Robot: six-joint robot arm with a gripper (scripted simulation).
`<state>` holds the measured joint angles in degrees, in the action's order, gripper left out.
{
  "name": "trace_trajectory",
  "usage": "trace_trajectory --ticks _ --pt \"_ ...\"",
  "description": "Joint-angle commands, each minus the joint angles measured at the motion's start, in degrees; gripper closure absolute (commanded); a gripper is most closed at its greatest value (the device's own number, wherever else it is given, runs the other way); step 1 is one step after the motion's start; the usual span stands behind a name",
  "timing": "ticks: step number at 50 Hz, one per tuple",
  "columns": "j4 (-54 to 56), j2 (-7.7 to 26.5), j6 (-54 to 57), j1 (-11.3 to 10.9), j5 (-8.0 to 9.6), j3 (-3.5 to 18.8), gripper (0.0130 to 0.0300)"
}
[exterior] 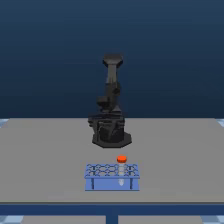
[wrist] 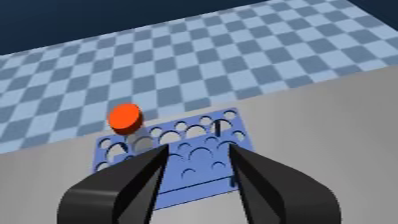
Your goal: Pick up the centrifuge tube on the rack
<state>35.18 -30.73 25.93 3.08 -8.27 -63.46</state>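
Observation:
The blue rack stands on the grey table in front of the arm's base. The centrifuge tube sits upright in a hole in the rack's front row, towards the exterior view's right, and its orange-red cap rises above the rack's top. In the wrist view the tube's cap shows above its pale body, near one corner of the rack. My gripper hangs behind the rack with its two black fingers spread open and nothing between them. It is well apart from the tube.
The black arm rises upright from its base behind the rack. The grey table ends in a front edge close to the rack. A blue checkered floor lies beyond the table.

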Motion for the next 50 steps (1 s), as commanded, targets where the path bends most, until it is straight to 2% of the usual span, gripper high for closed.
trace_trajectory --ticks 1,2,3,5,8,10,13,15,18,20,23,25,28,30,33,35,38,50 --pt "3.23 2.11 4.43 -2.33 -1.04 1.55 0.0130" --pt "3.23 2.11 4.43 -2.33 -1.04 1.55 0.0130" --pt "4.52 3.35 5.82 -3.18 -1.30 2.47 0.0130" --pt "4.52 3.35 5.82 -3.18 -1.30 2.47 0.0130" --pt "7.23 6.07 8.84 -4.91 -1.66 4.62 0.0130" --pt "7.23 6.07 8.84 -4.91 -1.66 4.62 0.0130" --pt "9.85 8.80 11.88 -6.47 -1.79 6.93 0.0130" --pt "9.85 8.80 11.88 -6.47 -1.79 6.93 0.0130" --pt "12.08 11.35 14.59 -7.80 -1.72 9.20 0.0130" --pt "12.08 11.35 14.59 -7.80 -1.72 9.20 0.0130" --pt "14.34 13.49 17.34 -8.82 -1.49 11.26 0.0130" --pt "14.34 13.49 17.34 -8.82 -1.49 11.26 0.0130" --pt "16.74 15.18 20.18 -9.55 -1.18 13.02 0.0130" --pt "16.74 15.18 20.18 -9.55 -1.18 13.02 0.0130" --pt "18.94 16.48 22.75 -10.09 -0.88 14.43 0.0130" --pt "18.94 16.48 22.75 -10.09 -0.88 14.43 0.0130" --pt "20.82 17.55 24.94 -10.52 -0.63 15.60 0.0130" --pt "23.42 19.10 28.00 -11.12 -0.25 17.29 0.0130"
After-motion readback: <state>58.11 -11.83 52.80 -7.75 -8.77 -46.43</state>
